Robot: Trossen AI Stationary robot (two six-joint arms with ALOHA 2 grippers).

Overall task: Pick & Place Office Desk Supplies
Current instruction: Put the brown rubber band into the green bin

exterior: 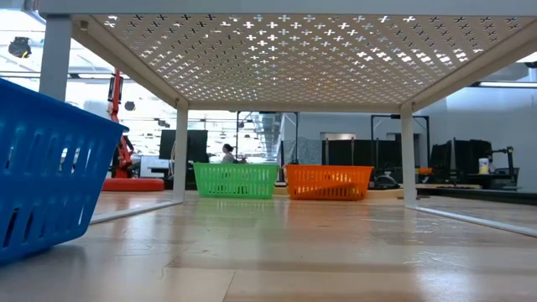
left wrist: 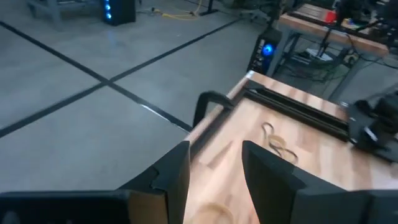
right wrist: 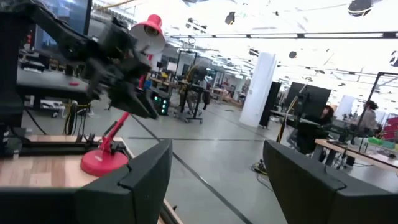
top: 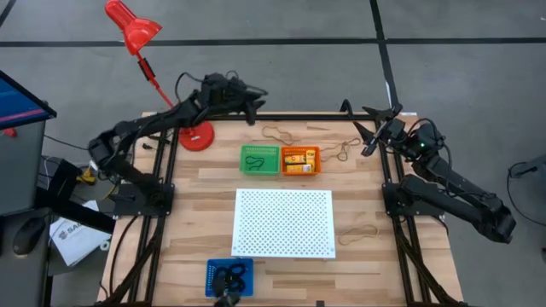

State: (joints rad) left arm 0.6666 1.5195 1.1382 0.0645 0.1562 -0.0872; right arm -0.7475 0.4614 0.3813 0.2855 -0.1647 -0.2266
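Note:
Small yellow-orange blocks lie in the orange tray (top: 300,160), and black loops lie in the green tray (top: 260,159) and the blue tray (top: 229,277). Tan rubber bands lie loose on the wood: one (top: 277,134) beyond the green tray, one (top: 341,151) right of the orange tray, one (top: 363,230) right of the white perforated board (top: 284,223). My left gripper (top: 254,102) hangs open in the air over the table's far edge, above the first band, with nothing between its fingers (left wrist: 180,177). My right gripper (top: 368,130) is raised at the far right, part open and empty (right wrist: 211,186).
The red desk lamp (top: 194,136) stands at the far left, its head (top: 132,26) out beyond the table. A black clamp (left wrist: 208,102) sits on the far edge. The board stands on legs (exterior: 180,151) at the table's middle, with room underneath.

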